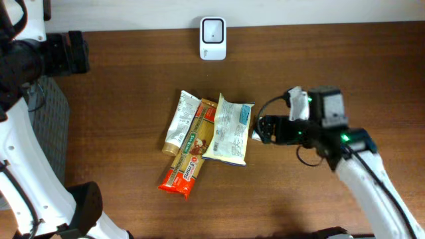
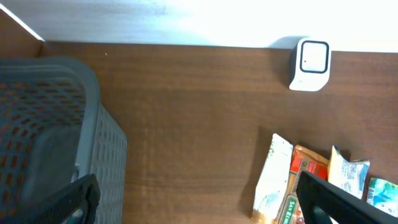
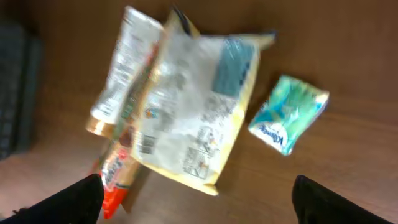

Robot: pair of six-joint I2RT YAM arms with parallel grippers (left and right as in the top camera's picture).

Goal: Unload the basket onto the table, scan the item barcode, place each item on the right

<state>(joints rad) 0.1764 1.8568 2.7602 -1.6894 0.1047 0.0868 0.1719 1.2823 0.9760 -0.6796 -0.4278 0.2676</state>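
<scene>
Your right gripper point(image 3: 199, 205) hangs above the dark brown wooden table point(image 1: 133, 79) with its two black fingers spread wide and nothing between them. Below it, in the wrist view, lies the pale yellow printed plastic pouch point(image 3: 193, 112). Its print is too blurred there to read. The pouch rests partly on top of the long red and tan pasta packet point(image 1: 191, 156). The white squeeze tube with a gold cap point(image 1: 179, 122) lies alongside that packet on its far side. A small teal tissue pack point(image 3: 289, 113) sits just beside the pouch's other edge. From overhead it is mostly hidden under the gripper.

The white rounded barcode scanner point(image 1: 213, 38) stands at the table's back edge, well apart from the pile.

Your left gripper point(image 2: 199, 202) is also spread fully open and empty. It is over the table's left side, near the grey perforated plastic basket point(image 2: 43, 124).
</scene>
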